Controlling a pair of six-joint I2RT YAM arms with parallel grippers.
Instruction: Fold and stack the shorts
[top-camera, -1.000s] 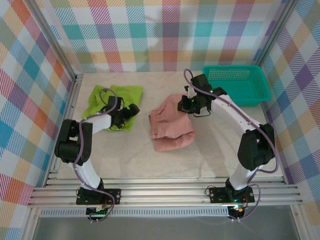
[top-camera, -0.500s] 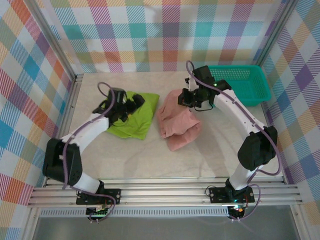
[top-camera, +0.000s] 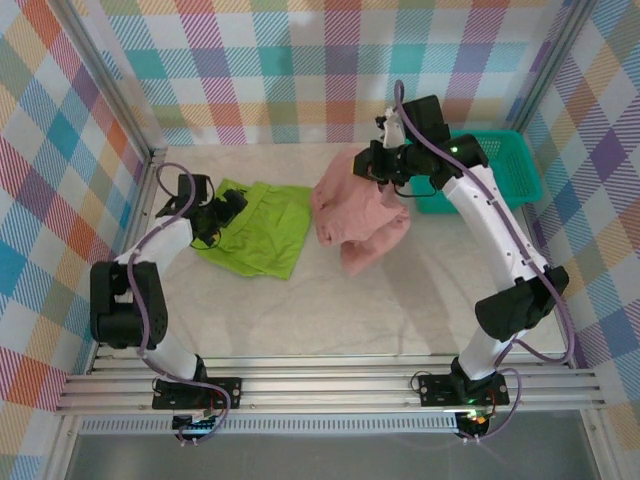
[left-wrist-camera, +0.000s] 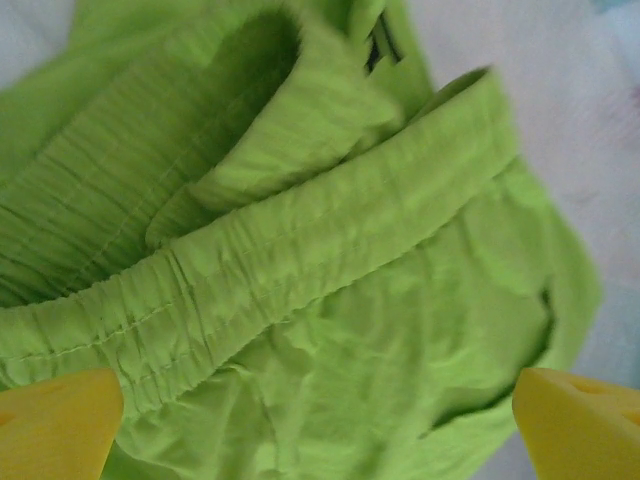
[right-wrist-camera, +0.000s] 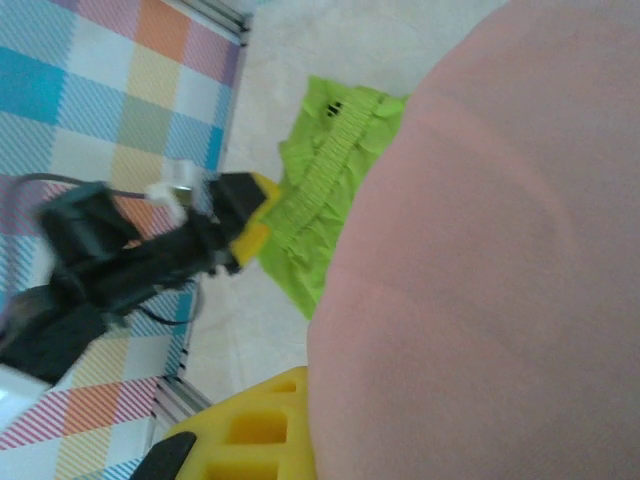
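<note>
Since a second ago your right gripper (top-camera: 385, 168) has risen toward the back wall, clamped on the pink shorts (top-camera: 362, 215), which hang bunched from it. Green shorts (top-camera: 262, 230) lie spread just left, waistband gathered. Your left gripper (top-camera: 222, 207) gapes wide at that waistband, holding nothing. Teal basket (top-camera: 505, 170) back right, partly behind your right arm. Pale table (top-camera: 330, 310), plaid walls (top-camera: 300, 70).

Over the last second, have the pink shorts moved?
Yes. The pink shorts, gripped by the right gripper, have shifted up and to the right in the top view, nearer the teal basket, which has stayed put.
</note>
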